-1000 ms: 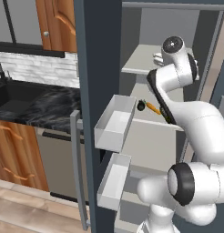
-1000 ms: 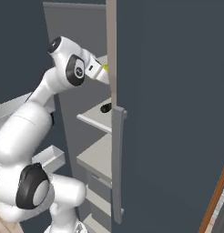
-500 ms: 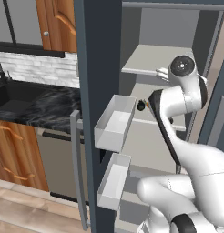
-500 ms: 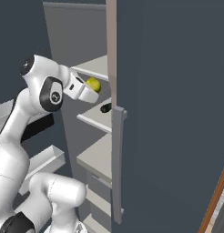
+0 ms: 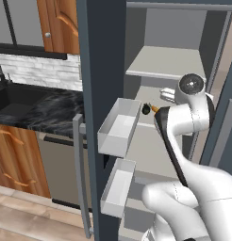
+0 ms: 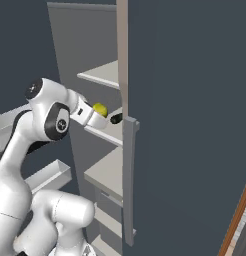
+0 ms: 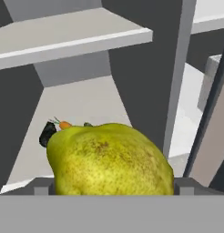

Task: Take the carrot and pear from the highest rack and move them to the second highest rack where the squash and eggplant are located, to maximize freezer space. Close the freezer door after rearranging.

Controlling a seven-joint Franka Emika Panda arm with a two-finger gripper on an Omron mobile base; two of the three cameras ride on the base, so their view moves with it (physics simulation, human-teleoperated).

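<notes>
We've got the carrot (image 7: pixel 64 124) lying far left on the second rack (image 7: pixel 86 104) beside a dark eggplant (image 7: pixel 47 134); centre, our jaws grip the pear (image 7: pixel 109 159) wide across its belly. It looks firm, rounded, likely slippery.

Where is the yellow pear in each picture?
Left base view: I can't pick the pear out.
Right base view: the pear sits left of the middle, at the end of the white arm.
Hand view: the pear is bottom middle, very close.
Shared landmark: the dark eggplant on the shelf.
</notes>
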